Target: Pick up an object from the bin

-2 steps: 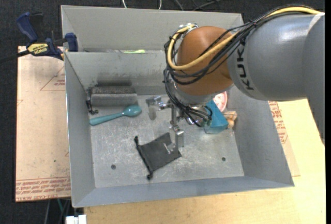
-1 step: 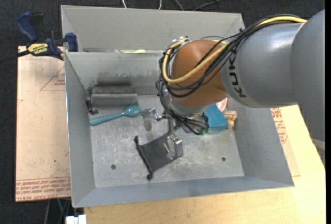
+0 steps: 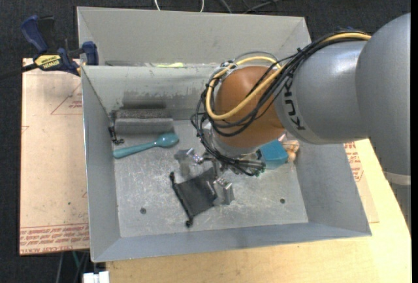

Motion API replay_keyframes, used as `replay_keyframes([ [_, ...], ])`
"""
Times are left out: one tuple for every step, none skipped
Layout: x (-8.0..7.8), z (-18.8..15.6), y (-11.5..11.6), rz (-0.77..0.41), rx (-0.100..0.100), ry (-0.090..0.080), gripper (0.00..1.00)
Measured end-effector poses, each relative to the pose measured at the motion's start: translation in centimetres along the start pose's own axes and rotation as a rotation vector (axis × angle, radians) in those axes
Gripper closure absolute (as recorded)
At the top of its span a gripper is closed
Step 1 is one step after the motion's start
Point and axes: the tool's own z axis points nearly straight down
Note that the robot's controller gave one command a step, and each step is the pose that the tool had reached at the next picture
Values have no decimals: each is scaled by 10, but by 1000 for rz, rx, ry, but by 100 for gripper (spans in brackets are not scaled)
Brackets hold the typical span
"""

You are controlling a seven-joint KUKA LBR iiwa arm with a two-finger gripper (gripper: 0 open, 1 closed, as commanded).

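My gripper (image 3: pixel 206 176) hangs low over the middle of the bin floor, open, with one metal finger (image 3: pixel 187 157) to the upper left and the other finger (image 3: pixel 226 193) to the lower right. A flat black piece (image 3: pixel 194 197) lies on the floor right under it, its upper edge between the two fingers and its right edge beside the lower finger. I cannot tell whether the fingers touch it. A teal plastic spoon (image 3: pixel 145 146) lies to the left, bowl pointing right.
A dark grey block (image 3: pixel 142 125) sits at the back left by the wall. A teal block (image 3: pixel 274 154) and a tan thing (image 3: pixel 291 148) lie to the right, partly under the arm, whose orange cover and yellow cables hide the bin's middle back.
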Motion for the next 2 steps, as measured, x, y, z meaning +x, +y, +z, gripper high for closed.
replay_keyframes([
  [7, 9, -2, 249, -5, 8, 100],
  [7, 9, -2, 249, -5, 8, 100],
])
